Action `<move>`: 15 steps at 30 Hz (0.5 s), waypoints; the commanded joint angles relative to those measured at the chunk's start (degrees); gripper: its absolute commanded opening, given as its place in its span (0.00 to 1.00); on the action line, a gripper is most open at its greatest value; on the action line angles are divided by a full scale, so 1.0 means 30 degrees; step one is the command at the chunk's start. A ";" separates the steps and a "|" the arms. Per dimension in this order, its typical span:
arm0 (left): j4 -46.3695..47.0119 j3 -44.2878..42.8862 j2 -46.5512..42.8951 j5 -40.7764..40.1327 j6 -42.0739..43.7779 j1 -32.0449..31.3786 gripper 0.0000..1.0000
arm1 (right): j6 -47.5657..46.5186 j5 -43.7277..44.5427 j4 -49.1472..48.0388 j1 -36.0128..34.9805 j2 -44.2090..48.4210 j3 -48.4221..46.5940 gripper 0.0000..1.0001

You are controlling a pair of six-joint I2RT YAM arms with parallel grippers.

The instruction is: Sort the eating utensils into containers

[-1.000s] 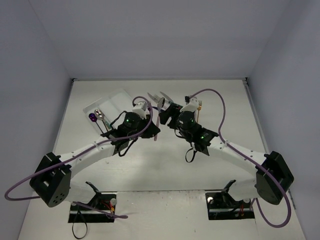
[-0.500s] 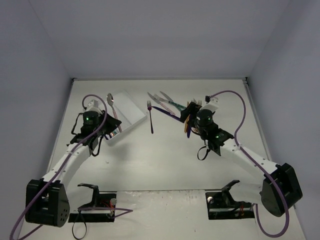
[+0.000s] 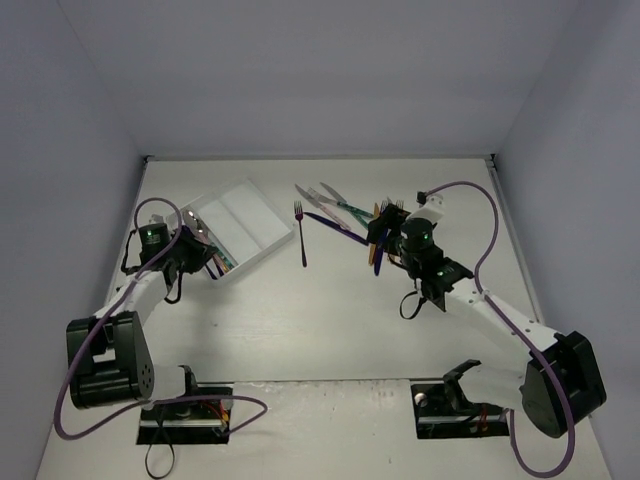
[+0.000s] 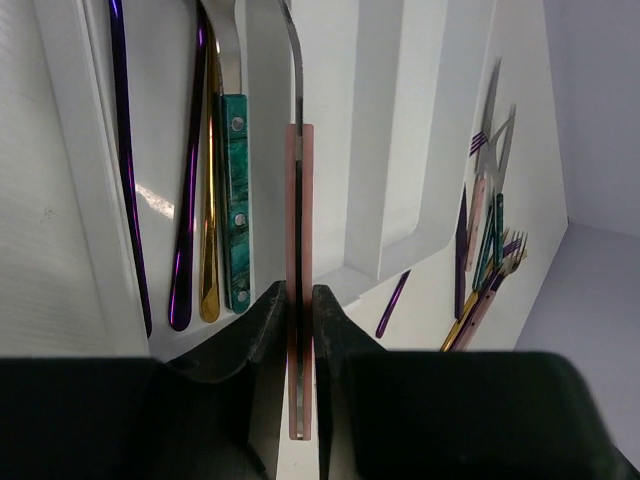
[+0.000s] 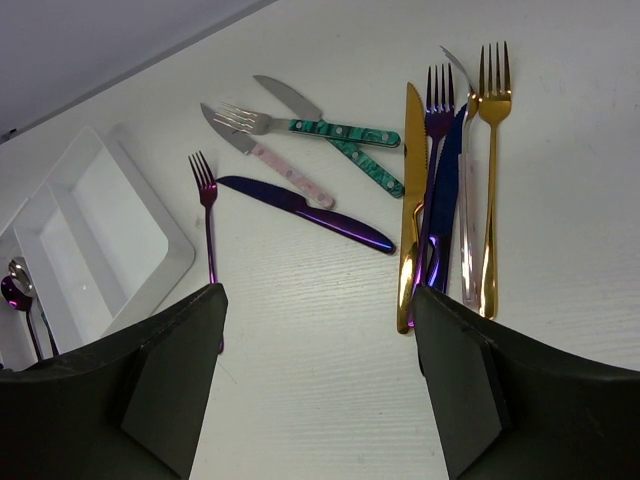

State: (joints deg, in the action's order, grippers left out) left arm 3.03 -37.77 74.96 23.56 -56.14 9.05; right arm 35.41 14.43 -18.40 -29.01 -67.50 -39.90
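Observation:
My left gripper [image 3: 205,258] [image 4: 299,295] is shut on the pink handle of a spoon [image 4: 299,220]. It holds the spoon lengthwise over the white tray [image 3: 250,215] [image 4: 370,150], along the divider beside the outer compartment. That compartment holds two purple utensils [image 4: 122,150], a gold one [image 4: 211,200] and a teal-handled one [image 4: 236,190]. My right gripper [image 3: 378,236] [image 5: 320,380] is open and empty above the table. It is just short of a cluster of loose utensils: gold knife [image 5: 410,220], purple fork [image 5: 436,120], blue knife [image 5: 447,200], gold fork [image 5: 492,150].
A purple fork [image 3: 300,235] [image 5: 210,230] lies alone between the tray and the pile. A purple knife [image 5: 310,210], a pink-handled knife [image 5: 280,160] and teal-handled fork and knife [image 5: 345,132] lie farther back. The other two tray compartments [image 5: 100,240] hold nothing.
My left arm has swung left and brought the pink-handled spoon down over the tray's near end. My right arm moved right to the pile, then barely shifted.

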 commanded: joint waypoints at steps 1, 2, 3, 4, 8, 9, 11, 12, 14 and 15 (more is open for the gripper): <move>0.2215 -0.1033 0.1003 0.0818 -0.1388 0.0296 0.01 | -0.0290 -0.0239 -0.0749 0.0358 0.0998 0.0146 0.72; 0.2386 -0.1004 0.1204 0.0790 -0.1588 0.0325 0.05 | -0.0262 -0.0268 -0.0721 0.0500 0.1141 0.0204 0.72; 0.2408 -0.0983 0.1350 0.0769 -0.1734 0.0346 0.09 | -0.0262 -0.0310 -0.0700 0.0583 0.1224 0.0308 0.72; 0.2417 -0.0987 0.1484 0.0773 -0.1792 0.0354 0.10 | -0.0249 -0.0339 -0.0691 0.0667 0.1308 0.0400 0.72; 0.2417 -0.1055 0.1789 0.0877 -0.1742 0.0354 0.17 | -0.0203 -0.0458 -0.0658 0.0859 0.1332 0.0526 0.72; 0.2417 -0.1015 0.1790 0.0878 -0.1782 0.0354 0.20 | -0.0203 -0.0537 -0.0639 0.0898 0.1252 0.0526 0.72; 0.2417 -0.0952 0.1738 0.0929 -0.1845 0.0380 0.32 | -0.0152 -0.0664 -0.0633 0.0962 0.1203 0.0500 0.72; 0.2417 -0.0959 0.1676 0.0992 -0.1824 0.0369 0.37 | -0.0145 -0.0691 -0.0633 0.0997 0.1200 0.0482 0.72; 0.2397 -0.0914 0.1394 0.1093 -0.1754 0.0354 0.45 | -0.0065 -0.0747 -0.0633 0.1007 0.1200 0.0467 0.72; 0.2388 -0.0887 0.1294 0.1112 -0.1735 0.0354 0.49 | -0.0028 -0.0766 -0.0633 0.1012 0.1200 0.0467 0.72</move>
State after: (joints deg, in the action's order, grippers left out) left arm 5.94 -37.93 81.22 25.57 -60.94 9.74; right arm 35.30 12.51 -17.69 -26.36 -64.79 -37.98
